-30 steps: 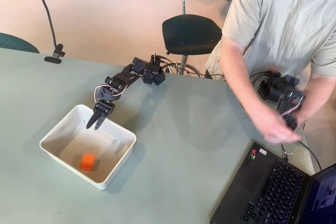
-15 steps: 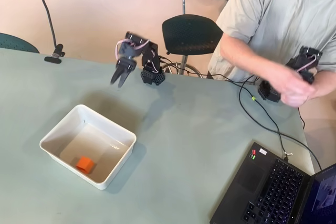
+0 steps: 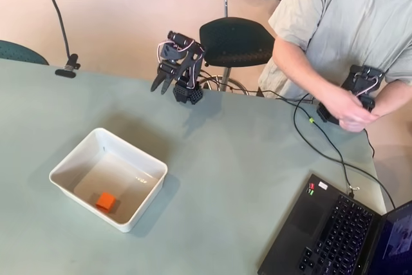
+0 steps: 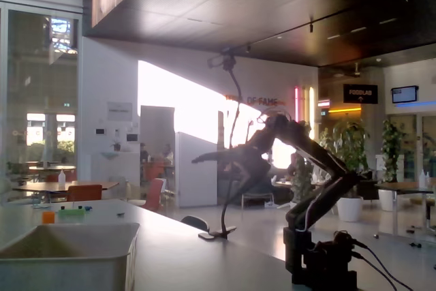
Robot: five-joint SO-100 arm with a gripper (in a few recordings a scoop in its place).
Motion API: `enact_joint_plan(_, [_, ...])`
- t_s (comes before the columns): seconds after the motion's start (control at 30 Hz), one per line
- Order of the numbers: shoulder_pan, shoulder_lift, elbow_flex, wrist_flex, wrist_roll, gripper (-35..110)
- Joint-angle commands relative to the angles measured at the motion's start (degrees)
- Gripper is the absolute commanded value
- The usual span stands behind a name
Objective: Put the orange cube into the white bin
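The small bright orange plastic cube [image 3: 106, 201] is lying inside the shallow white plastic bin [image 3: 76, 157] on the grey-green table [image 3: 232, 178], so the placement is looking complete. The black two-finger tool [image 3: 162, 84], wide open and holding nothing, is retracting from above the bin toward its base.

Signs I can read behind my table

On the far wall [image 4: 204, 73], orange letters [image 4: 257, 101] say "OF FAME". A dark hanging sign [image 4: 360, 93] says "FOODLAB".
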Motion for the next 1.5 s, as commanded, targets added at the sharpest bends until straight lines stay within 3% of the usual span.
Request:
enact_joint_plan(0.0, [-4.1, 10.3, 16.9, -15.2, 0.1, 70])
enact_joint_plan(0.13, [-9.4, 23.6, 33.9, -23.9, 0.3, 70])
enact_joint_plan(0.3, [-11.3, 33.2, 46.5, -24.0, 0.4, 70])
enact_joint_plan(0.83, [-10.1, 33.2, 51.4, -17.5, 0.6, 67])
enact_joint_plan(1.23, [-7.0, 33.7, 53.4, -17.5, 6.4, 13])
enact_joint_plan(1.47, [-5.4, 34.0, 56.3, -17.5, 6.4, 1])
